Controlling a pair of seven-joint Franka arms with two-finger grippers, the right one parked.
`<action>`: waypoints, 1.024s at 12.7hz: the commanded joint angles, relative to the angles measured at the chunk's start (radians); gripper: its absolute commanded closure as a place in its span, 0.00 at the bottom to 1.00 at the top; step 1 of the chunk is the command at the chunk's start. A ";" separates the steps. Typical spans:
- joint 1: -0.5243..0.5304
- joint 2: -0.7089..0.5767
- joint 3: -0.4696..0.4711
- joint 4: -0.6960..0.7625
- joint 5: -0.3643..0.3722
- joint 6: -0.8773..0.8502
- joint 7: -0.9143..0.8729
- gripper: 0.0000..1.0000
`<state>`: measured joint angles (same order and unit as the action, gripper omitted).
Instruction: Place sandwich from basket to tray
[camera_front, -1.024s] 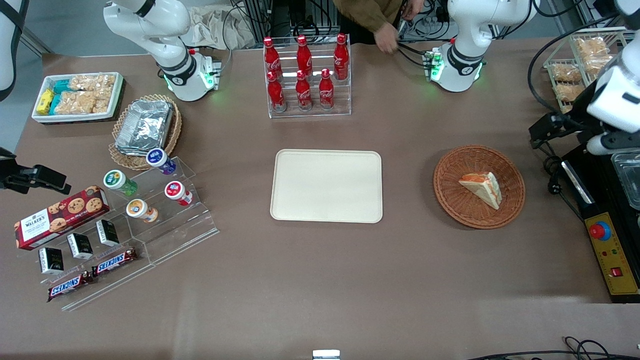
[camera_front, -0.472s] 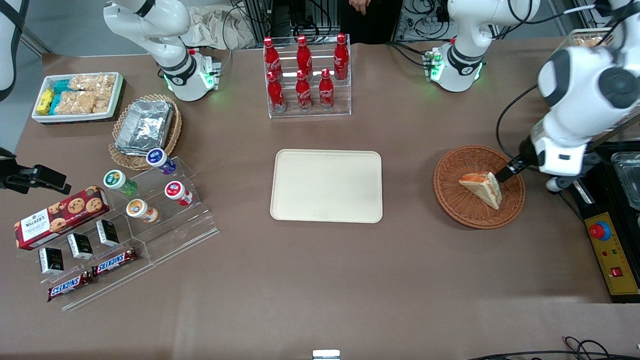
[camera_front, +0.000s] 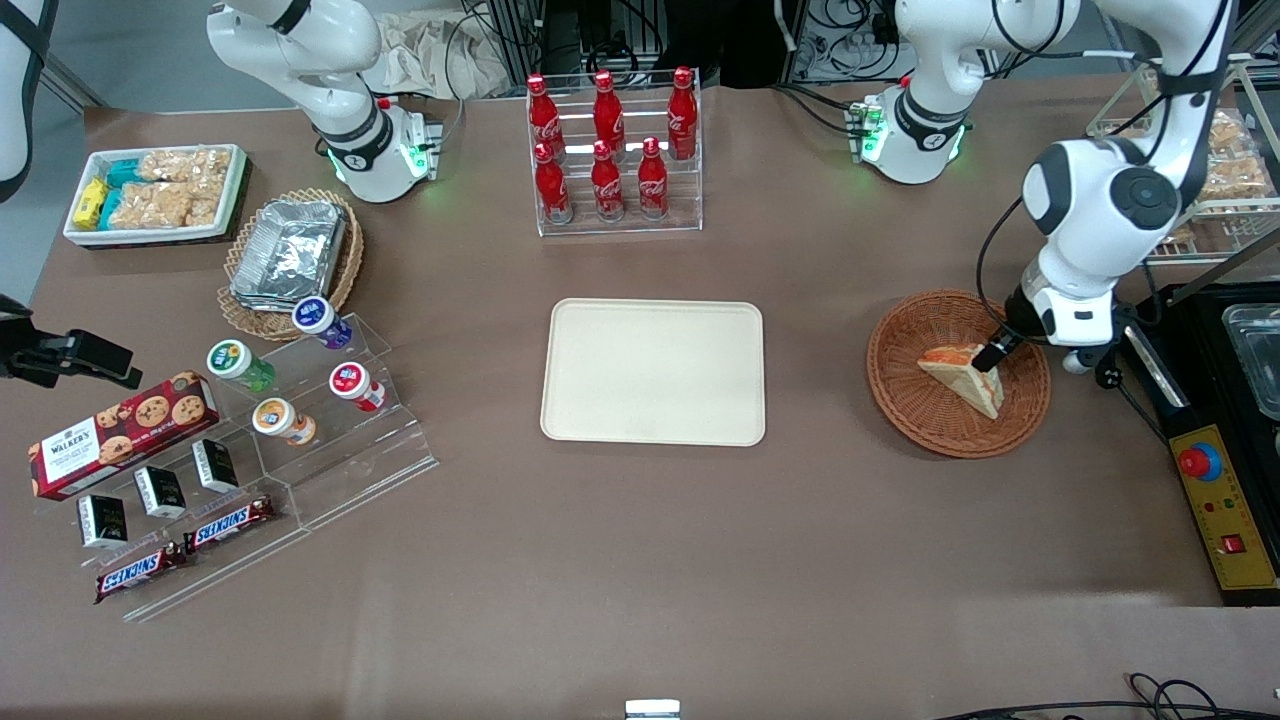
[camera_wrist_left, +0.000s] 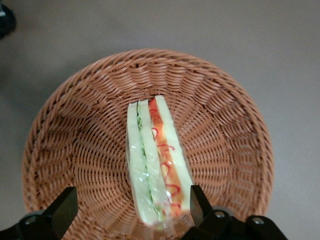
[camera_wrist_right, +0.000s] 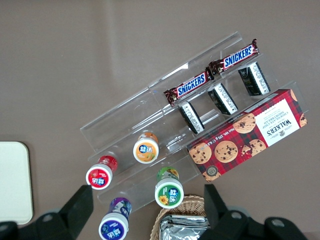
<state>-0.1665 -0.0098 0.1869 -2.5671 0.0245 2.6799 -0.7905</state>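
The sandwich (camera_front: 962, 378) is a wrapped white-bread wedge with orange-red and green filling. It lies in the round reddish-brown wicker basket (camera_front: 900, 400) toward the working arm's end of the table. My left gripper (camera_front: 990, 357) hangs low over the basket at the sandwich's wide end. In the left wrist view the gripper (camera_wrist_left: 131, 207) is open, and the sandwich (camera_wrist_left: 157, 160) lies between its two black fingers, close to one fingertip (camera_wrist_left: 197, 202) and well apart from the other. The basket (camera_wrist_left: 75, 135) fills that view. The cream tray (camera_front: 652, 372) sits bare at the table's middle.
A clear rack of red cola bottles (camera_front: 612, 150) stands farther from the front camera than the tray. A yellow control box with a red button (camera_front: 1200, 462) sits beside the basket at the table's edge. Acrylic snack shelves (camera_front: 300, 430), a foil-container basket (camera_front: 290, 255) and a white snack tray (camera_front: 155, 192) lie toward the parked arm's end.
My left arm swung in from the table's edge and brought the gripper over the basket, then closer onto the sandwich's wide end. The sandwich has not moved.
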 joint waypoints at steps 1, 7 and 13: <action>-0.005 0.088 -0.003 -0.021 0.018 0.135 -0.106 0.00; -0.013 0.126 -0.011 -0.018 0.018 0.170 -0.148 0.00; -0.019 -0.005 -0.029 0.060 0.018 -0.069 -0.180 0.00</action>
<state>-0.1811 0.0738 0.1637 -2.5506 0.0245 2.7700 -0.9399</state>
